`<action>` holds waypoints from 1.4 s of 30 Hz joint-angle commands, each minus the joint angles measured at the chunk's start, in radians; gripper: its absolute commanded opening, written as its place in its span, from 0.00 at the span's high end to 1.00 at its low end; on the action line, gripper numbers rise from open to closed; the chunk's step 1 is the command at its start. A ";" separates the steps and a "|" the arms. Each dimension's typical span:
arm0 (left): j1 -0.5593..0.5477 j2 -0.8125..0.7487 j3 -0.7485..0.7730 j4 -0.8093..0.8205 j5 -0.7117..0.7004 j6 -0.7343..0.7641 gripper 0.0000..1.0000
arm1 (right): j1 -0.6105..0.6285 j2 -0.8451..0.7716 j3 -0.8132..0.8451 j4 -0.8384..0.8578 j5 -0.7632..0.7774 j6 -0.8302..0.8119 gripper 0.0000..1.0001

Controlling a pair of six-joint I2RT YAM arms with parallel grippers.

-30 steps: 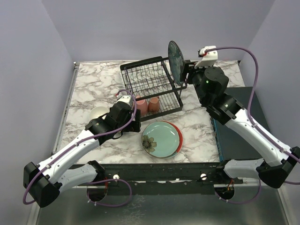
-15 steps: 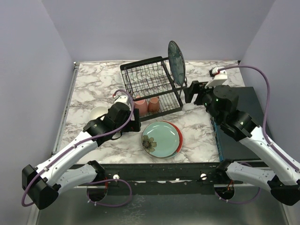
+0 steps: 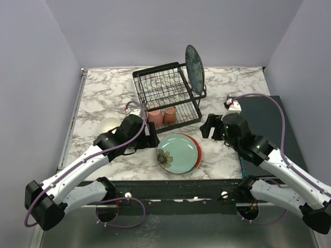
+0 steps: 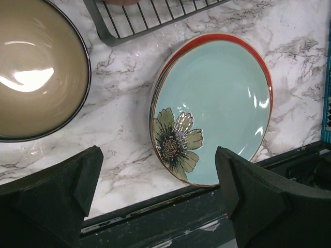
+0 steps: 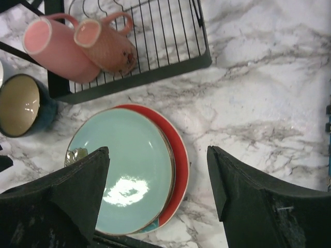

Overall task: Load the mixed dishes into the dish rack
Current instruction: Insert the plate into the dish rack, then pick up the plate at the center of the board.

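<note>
The left gripper (image 4: 158, 178) hung with jaws spread above the near edge of the table (image 4: 121, 137), the flowered plate (image 4: 212, 103) lying on a red plate (image 5: 181, 155) between and below its fingers (image 4: 51, 196). The right gripper (image 5: 158, 173), jaws also apart, faced that same stack, probably lined up for the next load into the rack (image 3: 165, 88).

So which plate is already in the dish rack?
The dark teal-blue plate, upright at the right end of the dish rack; the green flowered plate and the red plate under it lie flat on the table.
</note>
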 commanded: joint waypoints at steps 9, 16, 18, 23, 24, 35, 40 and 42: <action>0.003 0.029 -0.131 -0.002 0.092 -0.208 0.10 | 0.006 -0.185 -0.224 0.080 -0.097 0.177 0.20; 0.002 0.069 -0.168 0.064 0.160 -0.267 0.31 | 0.006 -0.220 -0.273 0.099 -0.139 0.202 0.23; -0.001 0.090 -0.174 0.085 0.172 -0.276 0.39 | 0.006 -0.228 -0.280 0.098 -0.146 0.209 0.24; -0.005 0.143 -0.178 0.123 0.183 -0.284 0.58 | 0.006 -0.254 -0.297 0.095 -0.157 0.219 0.24; -0.006 0.152 -0.179 0.128 0.180 -0.282 0.60 | 0.006 -0.261 -0.303 0.094 -0.158 0.223 0.24; -0.009 0.213 -0.195 0.171 0.165 -0.284 0.69 | 0.006 -0.301 -0.345 0.089 -0.160 0.237 0.24; -0.010 0.229 -0.191 0.195 0.170 -0.288 0.69 | 0.006 -0.309 -0.353 0.089 -0.159 0.237 0.23; -0.011 0.240 -0.187 0.205 0.173 -0.287 0.69 | 0.006 -0.310 -0.358 0.090 -0.162 0.239 0.23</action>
